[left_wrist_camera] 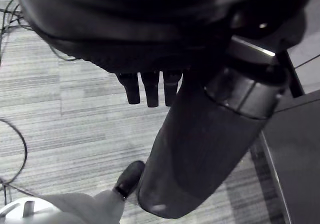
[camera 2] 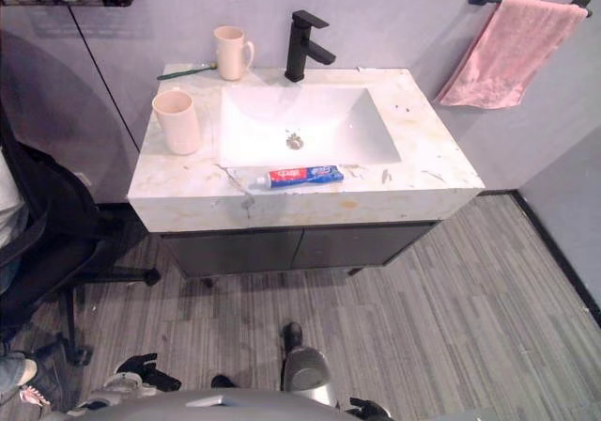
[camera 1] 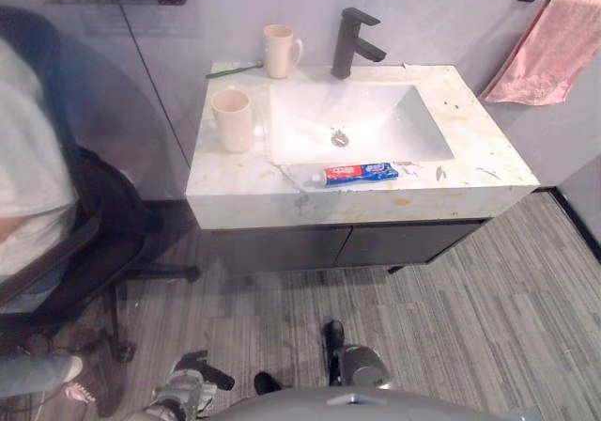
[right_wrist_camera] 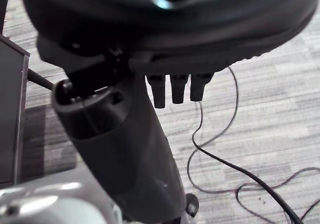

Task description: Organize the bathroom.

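From the head, the marble counter (camera 1: 235,181) carries a pink cup (camera 1: 232,118) left of the white basin (camera 1: 357,120), a pink mug (camera 1: 281,50) by the black faucet (camera 1: 354,42), a toothbrush (camera 1: 233,68) and a toothpaste tube (camera 1: 361,173); what the cups hold can't be seen. Left wrist view: the left hand (left_wrist_camera: 150,86) hangs over striped floor, fingers relaxed, holding nothing. Right wrist view: the right hand (right_wrist_camera: 177,86), same story, empty.
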